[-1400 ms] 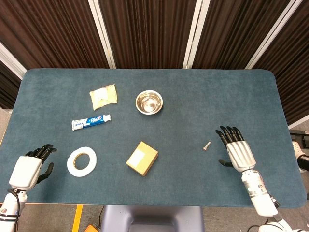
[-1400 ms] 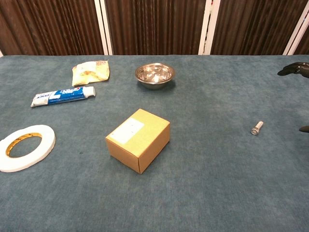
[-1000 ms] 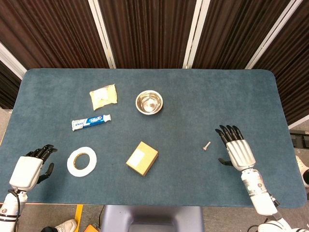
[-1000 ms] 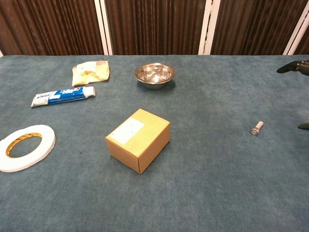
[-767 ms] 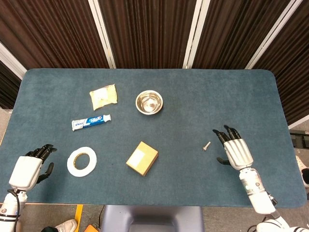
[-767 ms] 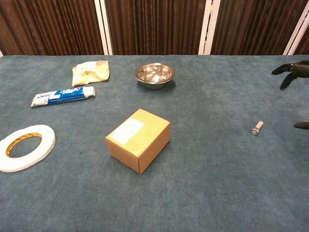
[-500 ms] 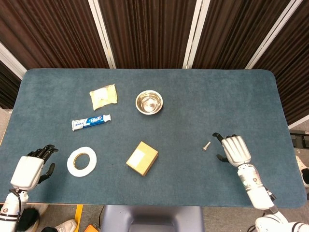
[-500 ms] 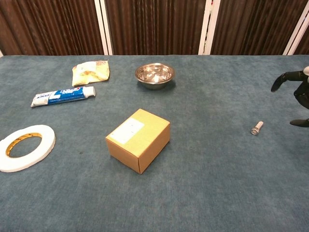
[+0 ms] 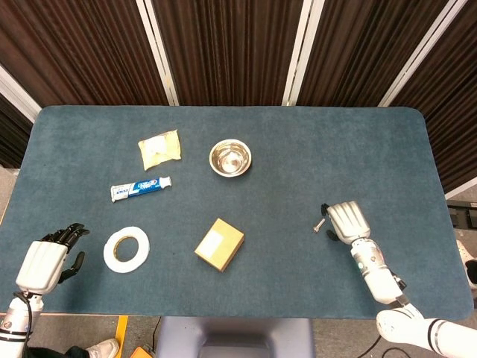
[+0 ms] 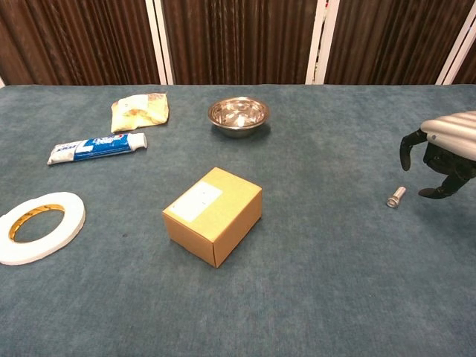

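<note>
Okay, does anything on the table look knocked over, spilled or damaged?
Nothing stands out. The brown cardboard box sits flat and closed, the steel bowl is upright, and the white tape roll lies flat. The small metal bolt lies on its side beside the right hand, which is above it and holds nothing.

A table (image 9: 358,142) covered in blue-green carpet-like cloth carries everything. Toward its far side lie a yellowish packet (image 9: 159,148) and, to the right of it, a small steel bowl (image 9: 230,157). A blue and white toothpaste tube (image 9: 140,188) lies just in front of the packet. A white roll of tape (image 9: 126,248) lies flat near the front left edge. A brown cardboard box (image 9: 219,244) sits at the middle front. A small metal bolt (image 9: 320,223) lies well to the right of the box.
</note>
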Tool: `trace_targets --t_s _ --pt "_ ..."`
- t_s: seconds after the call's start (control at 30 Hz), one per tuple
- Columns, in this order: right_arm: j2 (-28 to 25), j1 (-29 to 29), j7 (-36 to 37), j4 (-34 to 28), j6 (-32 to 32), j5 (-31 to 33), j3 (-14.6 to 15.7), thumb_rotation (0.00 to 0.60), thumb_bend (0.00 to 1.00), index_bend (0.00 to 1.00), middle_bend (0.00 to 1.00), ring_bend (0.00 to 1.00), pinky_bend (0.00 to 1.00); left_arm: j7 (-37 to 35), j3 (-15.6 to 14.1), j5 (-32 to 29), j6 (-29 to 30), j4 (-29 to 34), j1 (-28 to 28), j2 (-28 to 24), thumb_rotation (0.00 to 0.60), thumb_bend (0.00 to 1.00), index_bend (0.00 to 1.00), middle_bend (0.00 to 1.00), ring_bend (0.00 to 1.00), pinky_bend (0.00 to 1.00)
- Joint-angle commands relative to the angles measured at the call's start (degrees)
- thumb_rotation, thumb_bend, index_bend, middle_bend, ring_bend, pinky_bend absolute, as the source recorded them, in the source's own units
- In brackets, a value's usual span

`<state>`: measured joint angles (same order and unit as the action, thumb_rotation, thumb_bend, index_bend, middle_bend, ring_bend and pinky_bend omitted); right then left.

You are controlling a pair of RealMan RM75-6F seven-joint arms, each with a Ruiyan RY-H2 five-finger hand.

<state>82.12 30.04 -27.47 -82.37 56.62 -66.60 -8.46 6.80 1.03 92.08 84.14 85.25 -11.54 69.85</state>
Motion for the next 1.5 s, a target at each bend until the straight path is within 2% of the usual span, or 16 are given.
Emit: trace_targets --t_s 0.03,0.6,1.2,1.5 --pt "1.08 0.74 -0.37 1.34 -0.53 0.69 -0.02 0.600 0.34 0.57 0.97 0.82 0.79 -0.05 0.00 0.05 0.06 0.03 0.01 -0.06 0.600 0.46 0.31 0.25 0.38 0.54" --pt "8.04 4.41 2.47 10.39 -3.46 1.45 0.07 0.600 0.34 0.59 0.98 0.82 0.80 -0.18 0.06 -0.14 -0.07 0.01 -0.02 -0.11 0.600 0.46 0.31 0.25 0.38 0.54" --pt "9.97 5.12 4.11 14.90 -3.93 1.87 0.04 0.600 0.35 0.58 0.98 0.83 0.80 -0.22 0.01 -0.13 -0.19 0.12 -0.06 -0.16 0.600 0.46 0.31 0.25 0.38 0.54" --pt "9.86 5.15 3.61 15.25 -4.22 2.68 0.27 0.600 0.40 0.60 0.98 0.84 0.80 -0.25 0.03 -0.23 -0.34 -0.02 -0.11 -0.06 0.600 0.46 0.31 0.25 0.38 0.54"
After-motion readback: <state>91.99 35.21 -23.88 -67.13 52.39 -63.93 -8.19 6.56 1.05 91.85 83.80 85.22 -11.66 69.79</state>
